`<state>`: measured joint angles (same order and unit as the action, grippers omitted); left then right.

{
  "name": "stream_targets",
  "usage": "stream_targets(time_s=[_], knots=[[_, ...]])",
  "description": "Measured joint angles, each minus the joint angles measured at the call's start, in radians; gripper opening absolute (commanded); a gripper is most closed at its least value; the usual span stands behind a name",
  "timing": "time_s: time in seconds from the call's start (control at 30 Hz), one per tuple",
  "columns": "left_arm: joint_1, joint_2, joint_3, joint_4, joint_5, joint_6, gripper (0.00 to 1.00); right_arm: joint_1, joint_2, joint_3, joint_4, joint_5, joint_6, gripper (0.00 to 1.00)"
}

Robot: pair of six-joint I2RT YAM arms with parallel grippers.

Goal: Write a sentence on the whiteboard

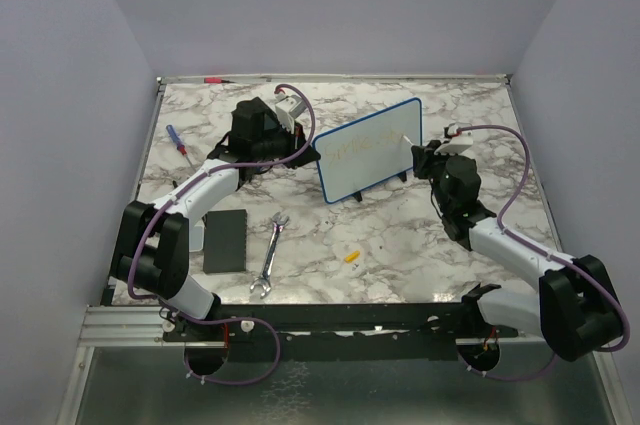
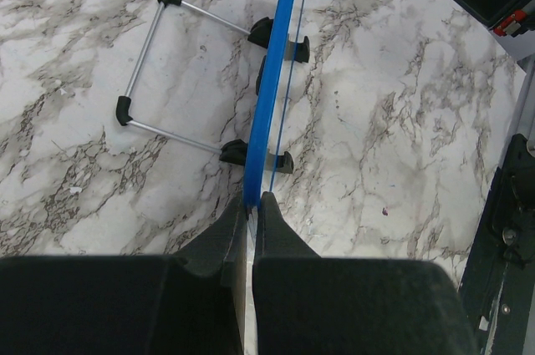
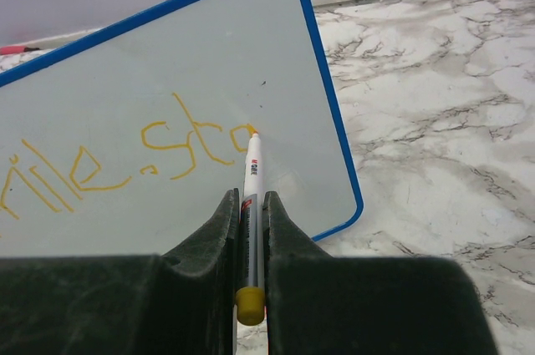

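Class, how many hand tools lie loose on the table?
2: a wrench near the front, right of the black pad, and a blue-handled screwdriver by the left edge. Others may hide behind the whiteboard.

This is looking like a robot lab. Plain pale walls (image 1: 330, 5) are standing around three sides of a marble-look table (image 1: 420, 235). A left arm (image 1: 205, 185) and a right arm (image 1: 505, 243) are sitting bolted to a metal rail (image 1: 115, 323) at its near edge, trailing purple cables (image 1: 312, 125). A wrench (image 1: 270, 255) and a screwdriver (image 1: 177, 140) are lying on the table
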<state>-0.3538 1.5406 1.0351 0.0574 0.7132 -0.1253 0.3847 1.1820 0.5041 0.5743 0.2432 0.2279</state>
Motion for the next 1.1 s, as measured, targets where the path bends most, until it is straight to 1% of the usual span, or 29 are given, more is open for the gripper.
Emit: stream_targets(time_s=[0.73, 1.1], knots=[[0.0, 0.0, 0.0, 0.0, 0.0, 0.0, 0.0, 0.0, 0.015, -0.014, -0.002, 0.082, 0.019, 0.01], [0.0, 0.0, 0.0, -0.001, 0.0, 0.0, 0.0, 0.0, 0.0, -0.013, -0.002, 0.084, 0.014, 0.01]])
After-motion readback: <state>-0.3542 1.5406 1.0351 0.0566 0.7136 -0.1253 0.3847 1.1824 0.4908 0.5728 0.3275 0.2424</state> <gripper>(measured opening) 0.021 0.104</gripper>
